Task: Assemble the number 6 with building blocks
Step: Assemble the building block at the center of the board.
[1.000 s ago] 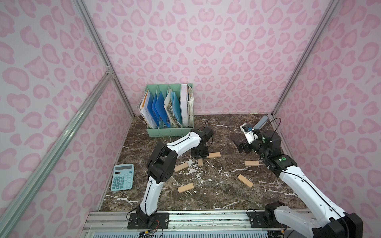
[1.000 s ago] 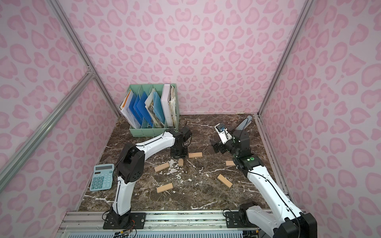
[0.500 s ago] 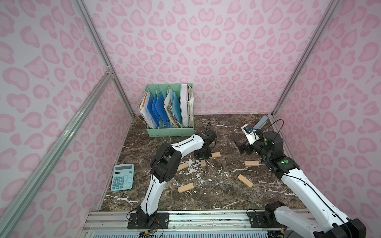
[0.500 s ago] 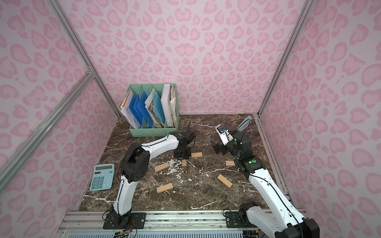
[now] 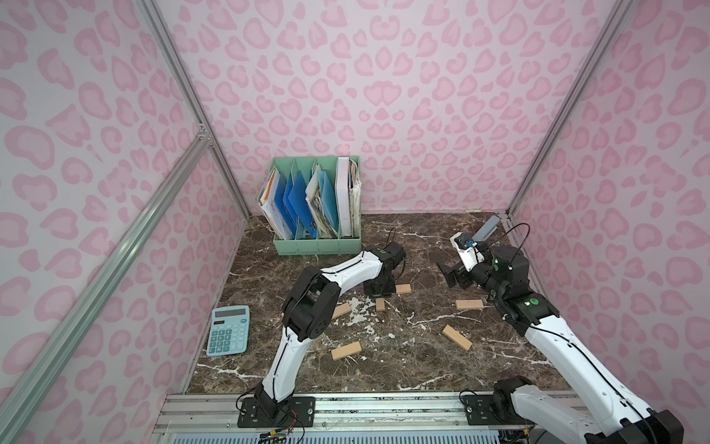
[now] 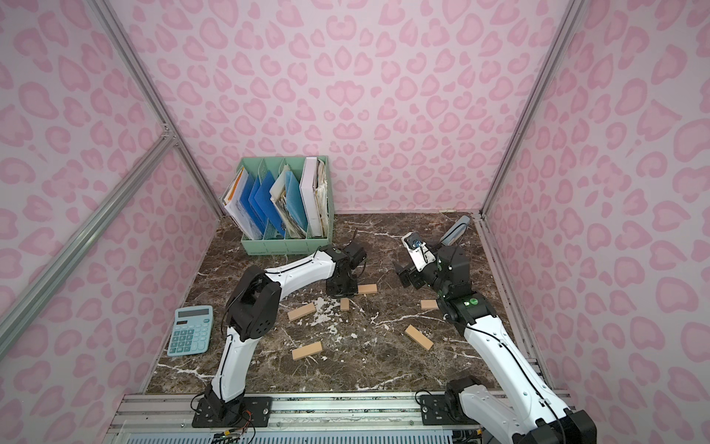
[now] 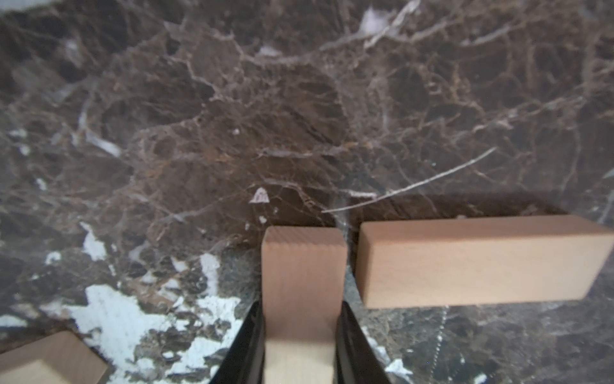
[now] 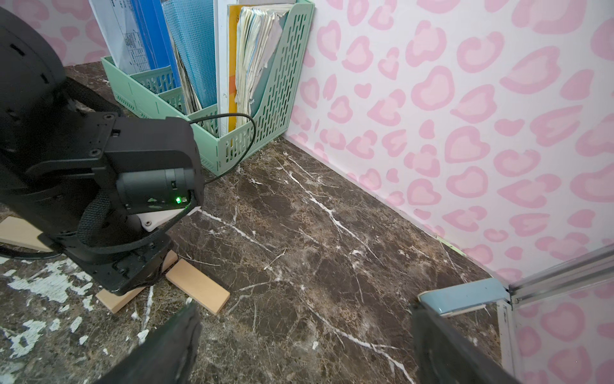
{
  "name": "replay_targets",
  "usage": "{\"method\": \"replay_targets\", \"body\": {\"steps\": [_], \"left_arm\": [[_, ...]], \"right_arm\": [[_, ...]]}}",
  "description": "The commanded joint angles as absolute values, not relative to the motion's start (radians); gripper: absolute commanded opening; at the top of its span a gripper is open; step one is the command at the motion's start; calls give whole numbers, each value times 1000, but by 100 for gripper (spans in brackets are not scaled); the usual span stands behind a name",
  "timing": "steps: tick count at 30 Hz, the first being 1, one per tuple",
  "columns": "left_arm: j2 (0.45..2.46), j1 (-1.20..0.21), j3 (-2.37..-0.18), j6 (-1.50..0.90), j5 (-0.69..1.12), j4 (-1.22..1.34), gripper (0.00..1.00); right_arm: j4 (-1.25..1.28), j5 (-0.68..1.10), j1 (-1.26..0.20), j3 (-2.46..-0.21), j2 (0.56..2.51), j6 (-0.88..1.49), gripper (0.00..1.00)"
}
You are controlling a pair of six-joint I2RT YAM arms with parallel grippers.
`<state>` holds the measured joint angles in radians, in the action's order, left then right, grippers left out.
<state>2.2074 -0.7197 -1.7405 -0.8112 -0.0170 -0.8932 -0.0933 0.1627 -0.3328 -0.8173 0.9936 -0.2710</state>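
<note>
While the left hand (image 7: 300, 311) was low at the middle of the marble bench (image 5: 403, 369), its black fingers (image 7: 247, 345) were clamped on the long sides of one tan building block (image 7: 302, 266), held down at bench level. That block's free end stood just beside the end of a second block (image 7: 481, 262) lying crosswise, a thin gap between them, the pair making a corner. The other four lay scattered and apart: a third block (image 5: 341, 310) partly behind the left arm (image 5: 307, 307), a fourth block (image 5: 346, 350) nearer the front rail (image 5: 365, 403), a fifth block (image 5: 456, 337) lying askew, and a sixth block (image 5: 468, 304) just beside the right arm (image 5: 526, 307). The right hand (image 5: 447, 275) hung above the bench, clear of them all, jaws spread wide with nothing between.
</note>
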Motion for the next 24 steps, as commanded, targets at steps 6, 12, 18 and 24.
{"method": "replay_targets", "body": {"steps": [6,12,18,24], "left_arm": [[2201,-724,-1746,-790,-28,-920,13],[2198,-724,-1743,-793,-26,-920,19],[2187,-725,-1738,-790,-42,-923,27],[2178,-724,-1737,-783,-44,-926,34]], "right_arm": [[-89,169,-332,-818,988,-281,99],[-94,170,-331,-818,982,-285,99],[-97,167,-332,-814,973,-285,99],[-102,169,-332,-812,965,-290,99]]}}
